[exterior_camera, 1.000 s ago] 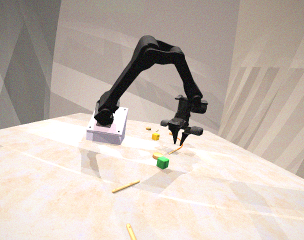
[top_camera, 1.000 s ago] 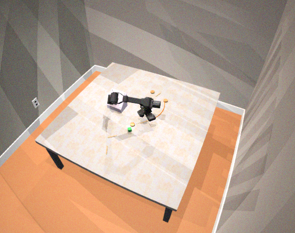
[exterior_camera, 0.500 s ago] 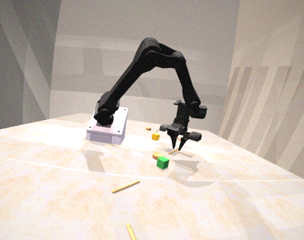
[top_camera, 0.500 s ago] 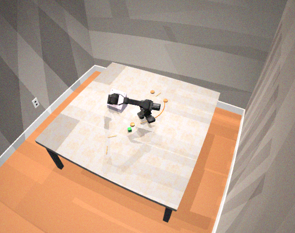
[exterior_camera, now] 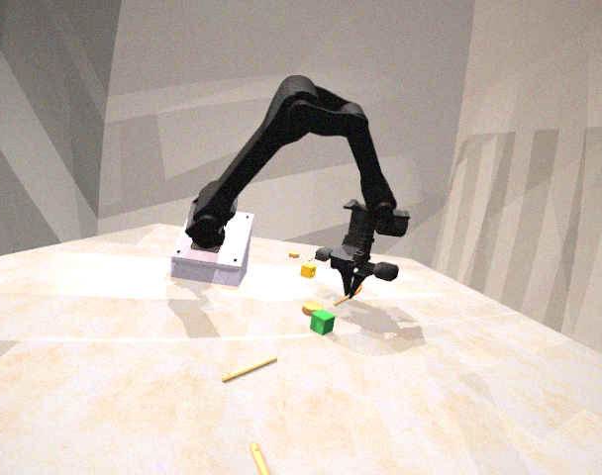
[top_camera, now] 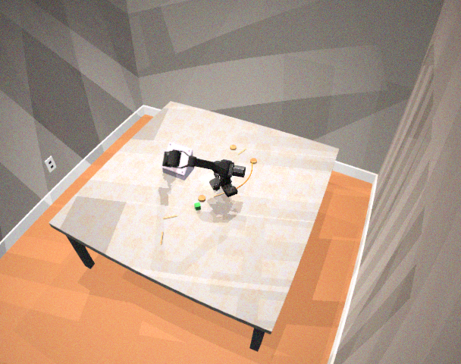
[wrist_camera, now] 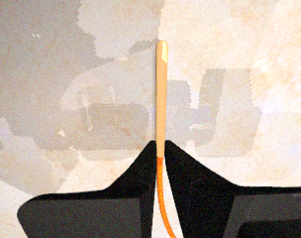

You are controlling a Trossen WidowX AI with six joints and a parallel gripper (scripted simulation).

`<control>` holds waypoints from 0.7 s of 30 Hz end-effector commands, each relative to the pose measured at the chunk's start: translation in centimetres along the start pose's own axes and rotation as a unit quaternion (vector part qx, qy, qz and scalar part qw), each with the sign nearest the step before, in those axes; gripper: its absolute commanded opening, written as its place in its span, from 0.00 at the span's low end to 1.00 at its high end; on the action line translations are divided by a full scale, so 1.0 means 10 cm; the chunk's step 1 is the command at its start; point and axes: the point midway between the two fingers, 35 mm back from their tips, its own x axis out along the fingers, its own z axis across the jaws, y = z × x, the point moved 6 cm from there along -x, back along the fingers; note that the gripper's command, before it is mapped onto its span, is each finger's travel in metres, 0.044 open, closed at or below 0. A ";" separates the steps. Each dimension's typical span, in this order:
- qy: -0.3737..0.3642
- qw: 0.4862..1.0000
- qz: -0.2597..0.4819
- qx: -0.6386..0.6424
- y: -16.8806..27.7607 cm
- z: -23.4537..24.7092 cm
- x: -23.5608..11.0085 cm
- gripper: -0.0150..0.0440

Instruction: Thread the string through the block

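Note:
My gripper [top_camera: 227, 191] [exterior_camera: 352, 292] [wrist_camera: 159, 145] is low over the table and shut on the thin wooden stick [wrist_camera: 161, 99] [exterior_camera: 341, 300] [top_camera: 219, 194], gripping it where the orange string [wrist_camera: 161, 203] [top_camera: 246, 180] joins it. The stick points out ahead of the fingertips, its far end by the table top. The string curves back to a round wooden button [top_camera: 253, 160]. A small yellow block [exterior_camera: 307, 269] sits on the table behind and to the left of the gripper in the exterior view; its hole does not show.
A green cube [top_camera: 198, 205] [exterior_camera: 322, 323] and a second round button [top_camera: 201, 197] [exterior_camera: 312, 308] lie just in front of the gripper. A third button [top_camera: 233, 147] [exterior_camera: 293, 253] lies farther back. Loose sticks [top_camera: 170, 216] [exterior_camera: 249, 369] lie nearer the front. The arm's base [top_camera: 177, 166] [exterior_camera: 212, 260] stands behind.

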 end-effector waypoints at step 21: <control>0.001 1.000 0.001 0.000 0.01 0.01 -0.23 0.25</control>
